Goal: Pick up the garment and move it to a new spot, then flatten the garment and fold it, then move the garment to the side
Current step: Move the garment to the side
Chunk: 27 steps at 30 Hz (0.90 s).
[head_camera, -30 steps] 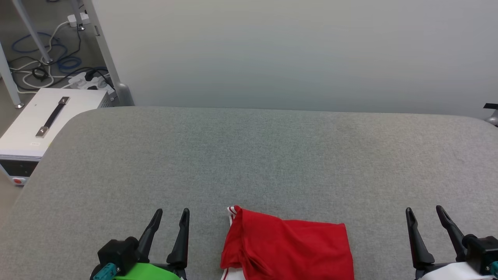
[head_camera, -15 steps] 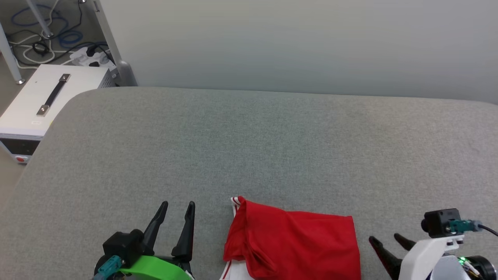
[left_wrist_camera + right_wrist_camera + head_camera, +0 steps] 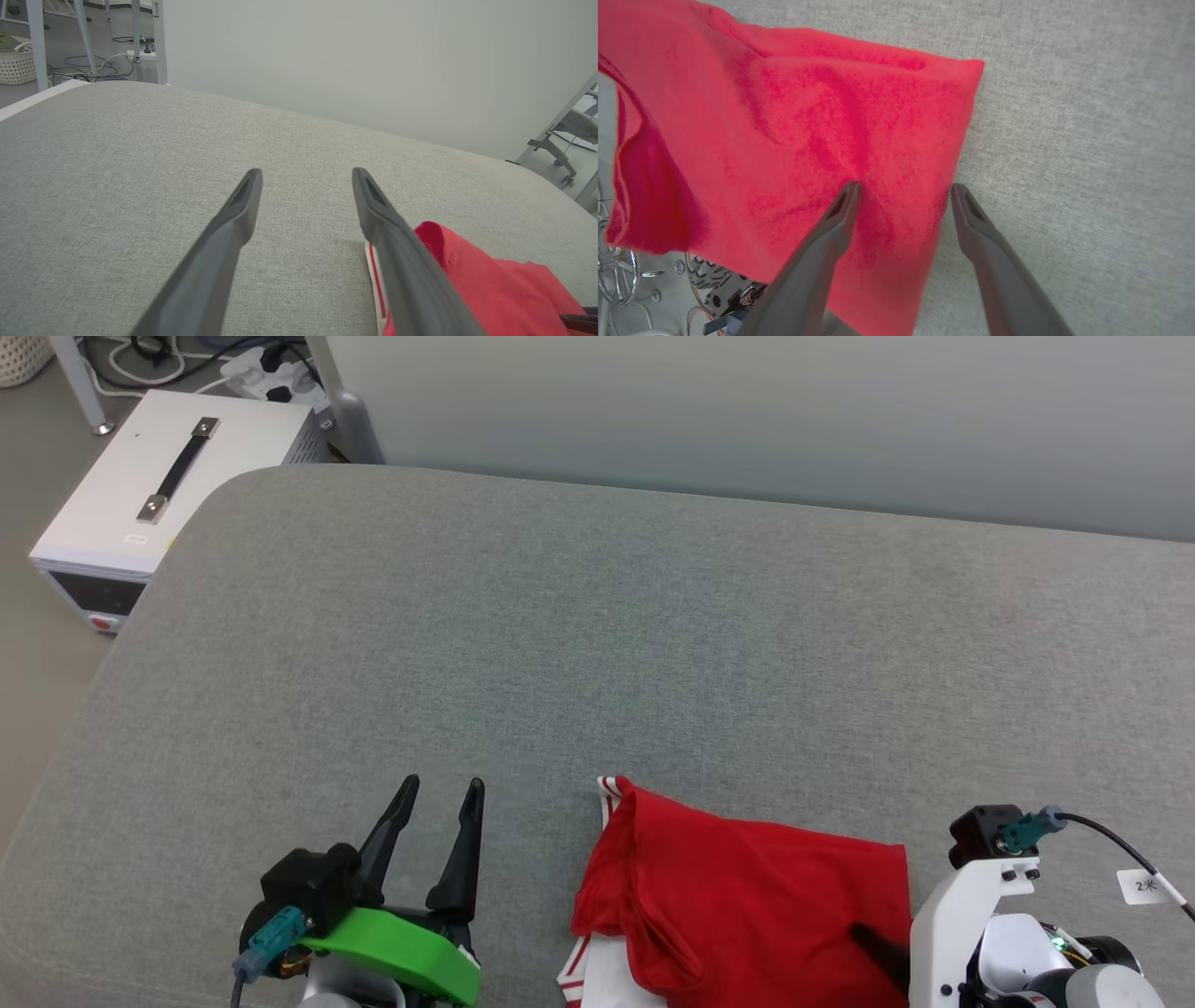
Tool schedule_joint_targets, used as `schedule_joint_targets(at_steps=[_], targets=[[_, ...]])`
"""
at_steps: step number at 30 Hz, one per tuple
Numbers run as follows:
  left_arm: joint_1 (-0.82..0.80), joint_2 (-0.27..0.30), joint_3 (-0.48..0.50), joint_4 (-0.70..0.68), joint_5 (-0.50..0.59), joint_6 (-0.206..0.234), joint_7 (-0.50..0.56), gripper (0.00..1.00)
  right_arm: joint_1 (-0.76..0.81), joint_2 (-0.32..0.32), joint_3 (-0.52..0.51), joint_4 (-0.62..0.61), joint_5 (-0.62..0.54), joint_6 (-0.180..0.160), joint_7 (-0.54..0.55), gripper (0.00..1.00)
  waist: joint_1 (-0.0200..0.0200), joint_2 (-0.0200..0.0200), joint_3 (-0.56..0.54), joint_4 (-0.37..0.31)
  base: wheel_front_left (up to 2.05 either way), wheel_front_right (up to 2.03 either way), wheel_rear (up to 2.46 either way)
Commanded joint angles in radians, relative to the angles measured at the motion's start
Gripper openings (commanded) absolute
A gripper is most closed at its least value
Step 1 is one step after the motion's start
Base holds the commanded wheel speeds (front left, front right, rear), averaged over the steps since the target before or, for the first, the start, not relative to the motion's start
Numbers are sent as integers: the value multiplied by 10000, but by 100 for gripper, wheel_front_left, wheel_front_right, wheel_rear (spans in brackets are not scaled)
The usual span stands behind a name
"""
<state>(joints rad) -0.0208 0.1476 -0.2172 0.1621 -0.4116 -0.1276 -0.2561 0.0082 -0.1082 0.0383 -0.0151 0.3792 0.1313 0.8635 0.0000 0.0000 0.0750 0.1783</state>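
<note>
Surface: a wide grey fabric-covered table point(image 3: 597, 616) with rounded corners, set against a pale wall point(image 3: 747, 411) on its far side.
Garment: a red shirt point(image 3: 747, 896), loosely folded into a rough rectangle, at the near edge of the table, right of centre. A striped trim shows at its far left corner, and a white sleeve with red stripes point(image 3: 597, 980) lies at its near left.
Left gripper: the left gripper point(image 3: 443, 786) is well above bare grey fabric, just left of the shirt and apart from it, its two dark fingers spread wide with nothing between them.
Right gripper: the right gripper point(image 3: 904, 187) points down at the shirt's right edge with its fingers spread wide. One tip is over red cloth, the other over grey fabric just beside the hem. Whether either tip touches cannot be told.
Far left, off the table: a white box with a black handle point(image 3: 168, 476) on the floor.
</note>
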Motion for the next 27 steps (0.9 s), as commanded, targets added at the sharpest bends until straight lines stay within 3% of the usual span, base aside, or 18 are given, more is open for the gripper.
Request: schedule_joint_targets(at_steps=[1,11,12,13,14,15,22,27], targets=[[-199,21,2,30,-14,-30,-57,100,-207,-24,26,142,-324,-6,-36,100,0,0,267,291,0,0,0],[-342,-12,-72,132,-15,-30,-57,100,-147,321,665,1311,-542,-6,1,100,0,0,467,565,0,0,0],[-341,-8,-67,142,-17,-30,-57,100,-134,332,743,1391,-541,-6,-3,87,0,0,459,564,0,0,0],[-339,-6,-55,158,-18,-30,-57,100,-127,339,833,1477,-547,-6,-24,45,0,0,446,555,0,0,0],[-340,-7,-45,169,-16,-30,-57,100,-130,338,903,1532,-546,-6,-62,19,0,0,432,542,0,0,0],[-340,-11,-37,178,-14,-30,-57,100,-149,323,986,1580,-535,-6,-148,0,0,0,405,515,0,0,0],[-287,-11,-29,227,-11,-30,-57,100,-461,-48,1224,1623,-560,-6,-1026,0,0,0,149,217,0,0,0],[-200,-4,-48,232,-50,-30,-57,100,-738,-954,1823,1112,-814,-6,-1797,0,0,0,-112,-137,0,0,0]])
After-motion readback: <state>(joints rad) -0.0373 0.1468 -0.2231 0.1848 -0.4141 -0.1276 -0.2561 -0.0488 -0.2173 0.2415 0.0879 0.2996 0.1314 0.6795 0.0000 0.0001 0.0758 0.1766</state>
